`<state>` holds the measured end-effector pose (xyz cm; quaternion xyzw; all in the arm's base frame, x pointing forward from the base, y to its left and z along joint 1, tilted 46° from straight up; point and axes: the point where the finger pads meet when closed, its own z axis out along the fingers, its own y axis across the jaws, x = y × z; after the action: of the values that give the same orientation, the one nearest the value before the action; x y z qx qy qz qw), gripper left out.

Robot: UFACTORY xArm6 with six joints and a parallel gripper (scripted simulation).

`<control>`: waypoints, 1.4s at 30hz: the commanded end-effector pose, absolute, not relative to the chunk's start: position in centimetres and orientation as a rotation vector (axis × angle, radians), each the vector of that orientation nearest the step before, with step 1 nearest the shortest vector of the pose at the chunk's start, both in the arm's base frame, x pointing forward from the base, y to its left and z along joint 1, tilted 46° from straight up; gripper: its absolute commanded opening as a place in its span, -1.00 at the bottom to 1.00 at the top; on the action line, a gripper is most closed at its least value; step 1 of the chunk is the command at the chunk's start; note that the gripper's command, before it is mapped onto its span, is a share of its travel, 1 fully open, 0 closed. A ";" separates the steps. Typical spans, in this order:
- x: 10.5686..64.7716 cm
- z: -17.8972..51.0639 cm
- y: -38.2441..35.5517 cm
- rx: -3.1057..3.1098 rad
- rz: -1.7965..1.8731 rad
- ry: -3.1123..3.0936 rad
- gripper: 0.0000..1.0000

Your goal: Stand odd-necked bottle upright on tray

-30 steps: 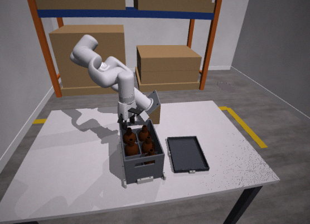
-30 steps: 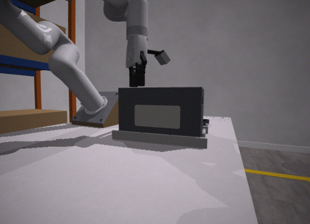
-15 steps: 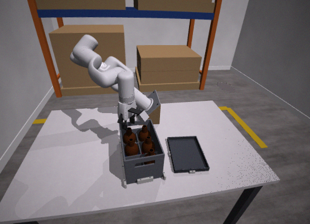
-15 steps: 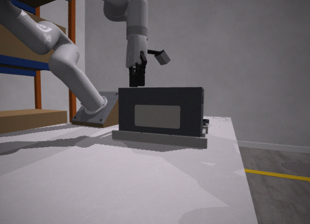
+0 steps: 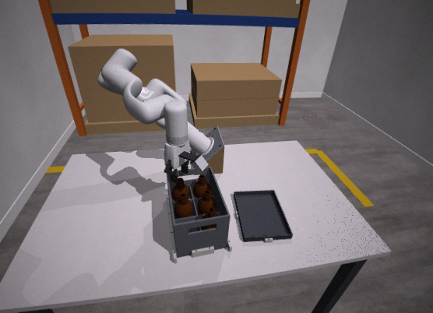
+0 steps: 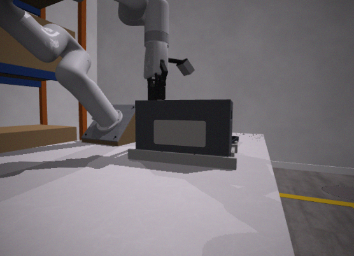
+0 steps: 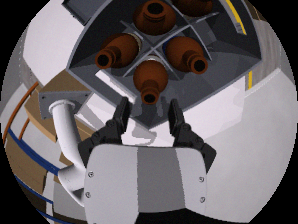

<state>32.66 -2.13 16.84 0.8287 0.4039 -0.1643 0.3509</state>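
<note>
Dark grey crate (image 5: 200, 230) sits on the white tabletop (image 5: 97, 237), near its middle. Dividers split it into cells; five brown bottles (image 5: 184, 206) stand upright in it, mouths up. Wrist view shows all five from above, four around the cross of the dividers and one at the far end.

Which bottle has the odd neck: cannot tell from these views; the necks look much alike at this size.

Dark flat tray (image 5: 262, 215) lies on the tabletop just beside the crate, on the side toward the yellow floor line (image 5: 343, 177). The two are apart, a narrow strip of tabletop between them. No bottle on the tray.

Gripper (image 5: 177, 169) hangs vertical over the crate's rear end, the end nearest the arm's base plate (image 5: 219, 137). Jaws released, spread partway, nothing between them. In the wrist view the two fingers flank the mouth of the rear bottle (image 7: 149, 80), which lies on the midline between them, below the tips. In the exterior view the fingertips (image 6: 156, 93) reach down about to the crate's top rim; contact with the bottle is not visible.

Behind the tabletop: orange and blue shelf rack (image 5: 60, 61) with cardboard boxes (image 5: 234, 93).
</note>
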 end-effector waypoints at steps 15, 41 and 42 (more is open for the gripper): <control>32.8 15.7 -3.3 2.146 -0.422 1.046 0.30; 32.8 14.4 -4.7 2.146 -0.422 1.046 0.30; 32.8 14.4 -4.7 2.146 -0.422 1.046 0.30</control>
<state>32.70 -4.69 14.32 0.8287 0.4039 -0.1644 0.3508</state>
